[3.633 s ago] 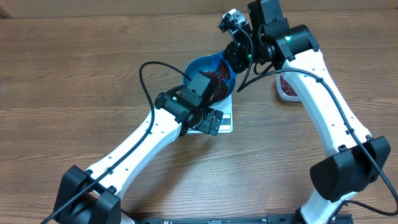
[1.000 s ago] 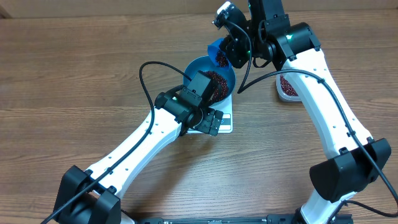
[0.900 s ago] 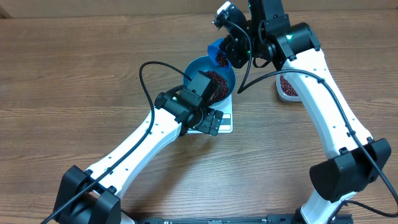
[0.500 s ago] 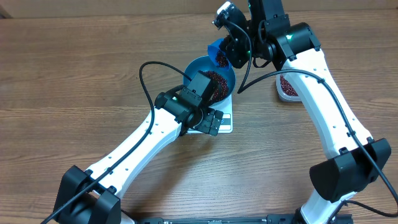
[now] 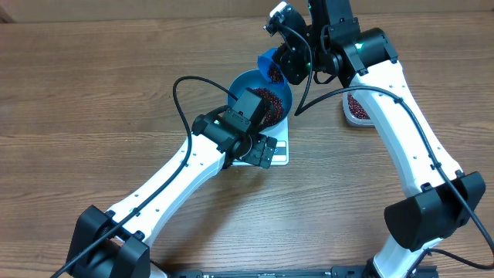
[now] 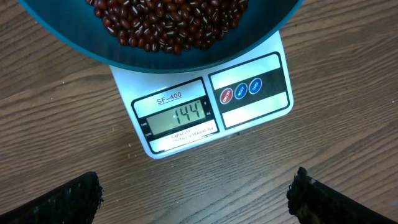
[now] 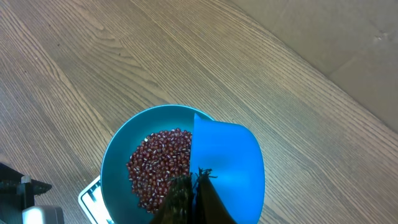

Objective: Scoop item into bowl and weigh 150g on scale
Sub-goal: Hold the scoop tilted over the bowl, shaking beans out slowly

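The bright blue bowl (image 5: 251, 83) stands on the white scale (image 5: 282, 151) and holds dark red-brown beans (image 5: 266, 98). In the left wrist view the bowl (image 6: 93, 53) with beans (image 6: 168, 22) fills the top, and the scale (image 6: 211, 106) shows 144 on its display. My left gripper (image 6: 196, 202) hangs open over bare wood in front of the scale. My right gripper (image 7: 196, 173) is shut on the handle of a small blue scoop (image 7: 227, 158), held above the bowl's (image 7: 118, 162) far right rim. Beans show in the scoop.
A clear plastic tub (image 5: 356, 108) with more beans sits right of the bowl, partly under the right arm. The left arm (image 5: 185, 170) stretches from the near left to the scale. Bare wooden table lies all around.
Since the oldest frame my right gripper has lifted the scoop out of the bowl, up and toward the far side. Over the last second nothing has moved.
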Available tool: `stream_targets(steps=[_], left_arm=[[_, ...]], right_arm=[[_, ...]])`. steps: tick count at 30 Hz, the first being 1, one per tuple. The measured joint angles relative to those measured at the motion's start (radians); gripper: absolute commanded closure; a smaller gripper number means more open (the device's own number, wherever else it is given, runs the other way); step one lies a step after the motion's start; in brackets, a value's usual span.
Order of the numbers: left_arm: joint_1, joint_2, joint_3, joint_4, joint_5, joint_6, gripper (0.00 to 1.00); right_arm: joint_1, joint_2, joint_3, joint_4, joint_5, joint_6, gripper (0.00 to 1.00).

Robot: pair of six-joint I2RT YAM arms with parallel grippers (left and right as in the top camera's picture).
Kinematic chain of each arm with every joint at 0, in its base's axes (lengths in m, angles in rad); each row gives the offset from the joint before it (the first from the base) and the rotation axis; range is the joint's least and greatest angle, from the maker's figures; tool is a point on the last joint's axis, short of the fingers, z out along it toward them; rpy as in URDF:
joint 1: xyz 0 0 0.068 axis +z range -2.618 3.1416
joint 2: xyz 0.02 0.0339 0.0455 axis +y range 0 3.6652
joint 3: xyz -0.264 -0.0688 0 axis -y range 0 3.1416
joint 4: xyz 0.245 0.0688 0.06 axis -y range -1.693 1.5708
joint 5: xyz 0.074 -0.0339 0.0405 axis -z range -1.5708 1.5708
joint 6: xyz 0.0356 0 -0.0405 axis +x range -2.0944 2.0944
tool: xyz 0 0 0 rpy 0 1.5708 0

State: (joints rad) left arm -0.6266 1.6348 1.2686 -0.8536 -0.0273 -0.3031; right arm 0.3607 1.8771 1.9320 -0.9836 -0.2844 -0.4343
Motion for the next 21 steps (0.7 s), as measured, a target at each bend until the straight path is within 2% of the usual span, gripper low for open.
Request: stream_targets(steps=[21], left_arm=[[0.000,0.000,0.000,0.000,0.000,0.000,0.00]], right_arm=[[-0.001,0.000,0.000,-0.011,0.011,0.000,0.96]])
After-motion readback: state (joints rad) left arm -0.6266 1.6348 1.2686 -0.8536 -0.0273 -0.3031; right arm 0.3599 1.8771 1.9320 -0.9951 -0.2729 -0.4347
